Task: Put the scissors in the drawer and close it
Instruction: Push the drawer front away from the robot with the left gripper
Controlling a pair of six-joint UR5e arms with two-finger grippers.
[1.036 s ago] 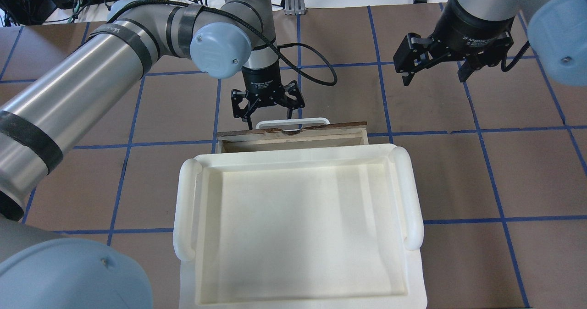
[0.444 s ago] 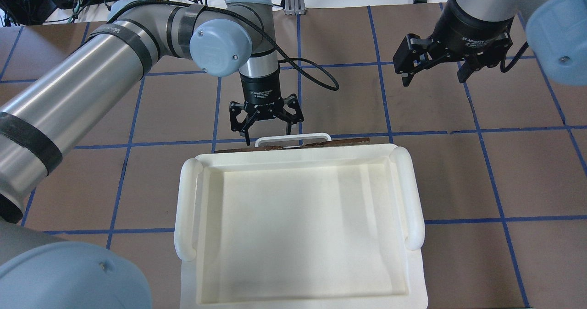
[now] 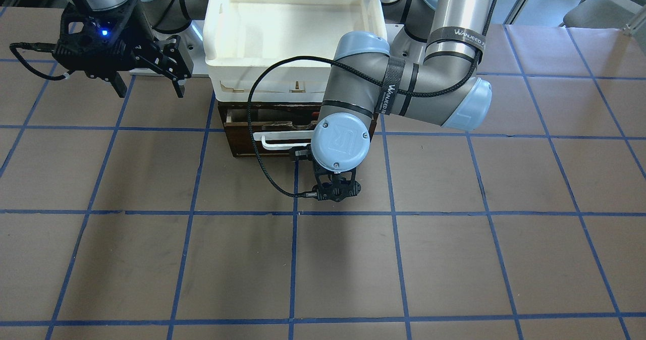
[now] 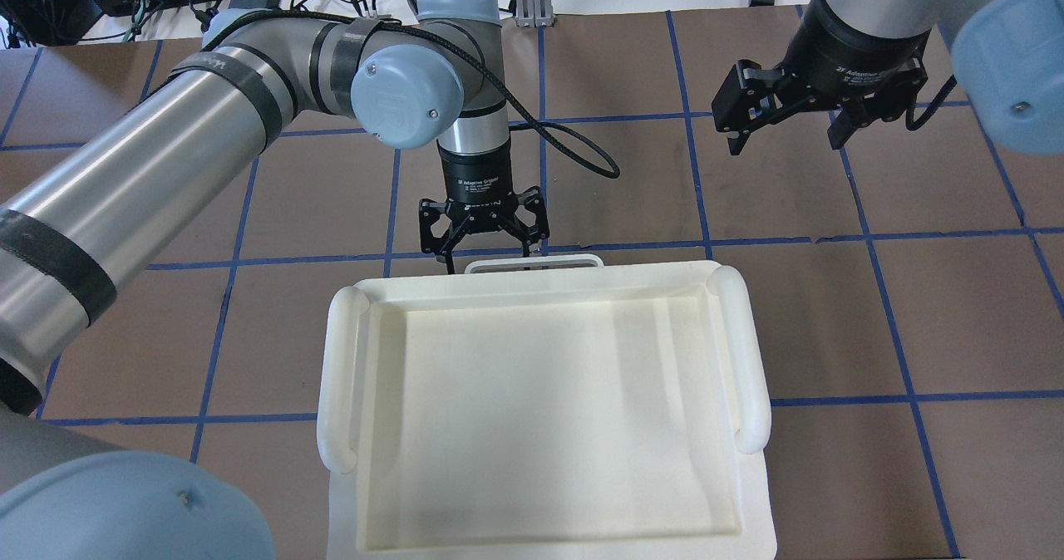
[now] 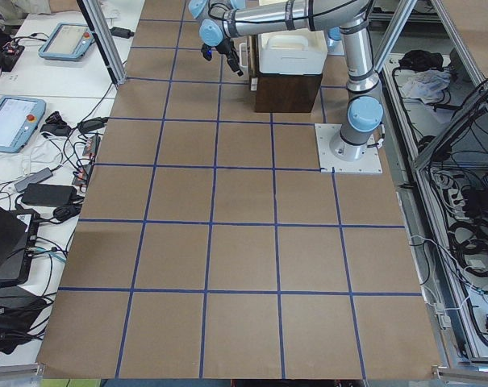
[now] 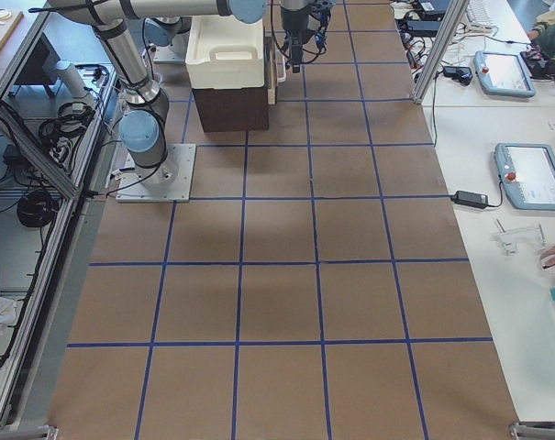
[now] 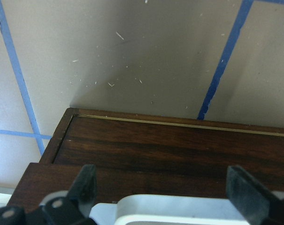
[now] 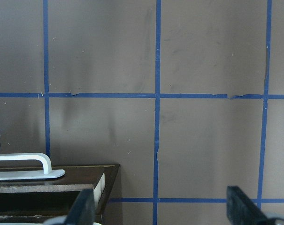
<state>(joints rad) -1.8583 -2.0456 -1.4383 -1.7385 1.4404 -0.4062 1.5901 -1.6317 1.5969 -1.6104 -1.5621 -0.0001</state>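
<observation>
The drawer is nearly pushed in under the white tray. In the overhead view only its white bar handle sticks out past the tray's far edge. My left gripper is open right at the left half of that handle. In the left wrist view the handle lies between the two fingers, with the dark brown front beyond it. My right gripper is open and empty, hovering off to the far right, and shows in the front view too. The scissors are hidden.
A large white foam-like tray sits on top of the dark cabinet and covers it from above. Brown table surface with blue tape lines surrounds the cabinet. A black cable loops from the left wrist.
The drawer has slid from open, its pale inside showing, to nearly shut under the tray. My left gripper has moved with the handle toward the robot. The right gripper has barely moved.
</observation>
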